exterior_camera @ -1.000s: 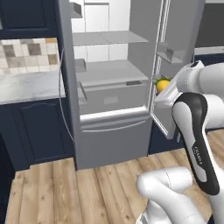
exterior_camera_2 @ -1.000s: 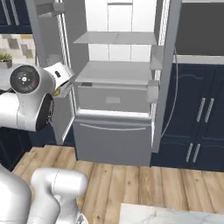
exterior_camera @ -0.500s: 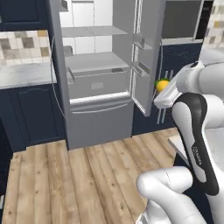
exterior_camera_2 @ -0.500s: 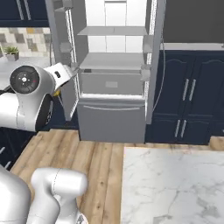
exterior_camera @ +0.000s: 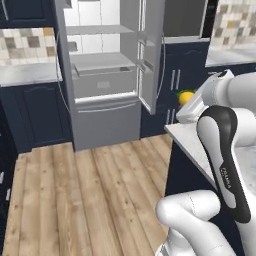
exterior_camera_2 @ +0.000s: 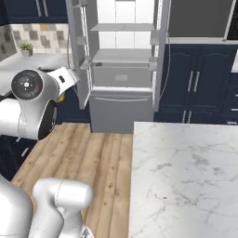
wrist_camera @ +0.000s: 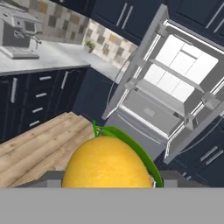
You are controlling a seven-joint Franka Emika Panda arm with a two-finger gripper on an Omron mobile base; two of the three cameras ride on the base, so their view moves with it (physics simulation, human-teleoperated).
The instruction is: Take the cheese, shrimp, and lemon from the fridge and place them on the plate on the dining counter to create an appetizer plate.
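Between the open fridge (exterior_camera: 107, 80) and the dining table (exterior_camera_2: 186, 176), the arm is carrying the lemon (wrist_camera: 107, 165); the hand view has the yellow fruit right up against the lens, seated at the jaws (wrist_camera: 107, 186), and in the left base view the same yellow spot (exterior_camera: 186, 96) sits at the end of the hand, just past the near corner of the marble top. The finger tips themselves are hidden by the fruit and the grey band, so the grip is judged from how the lemon sits: the jaws stand fairly wide and appear closed on it rather than empty

As for progress, the lemon is out of the fridge and on its way, not yet set down. Both fridge doors hang open, and the shelves that can be seen look bare from this far off, though small items would be hard to make out. The plate cannot be found on the stretch of marble visible in the right base view, so it probably lies farther along the table, and whether the cheese or the shrimp already rest on it cannot be told

What remains, at the least: bring the lemon over the plate, lower it, release, and fetch whatever of the other two is still in the fridge
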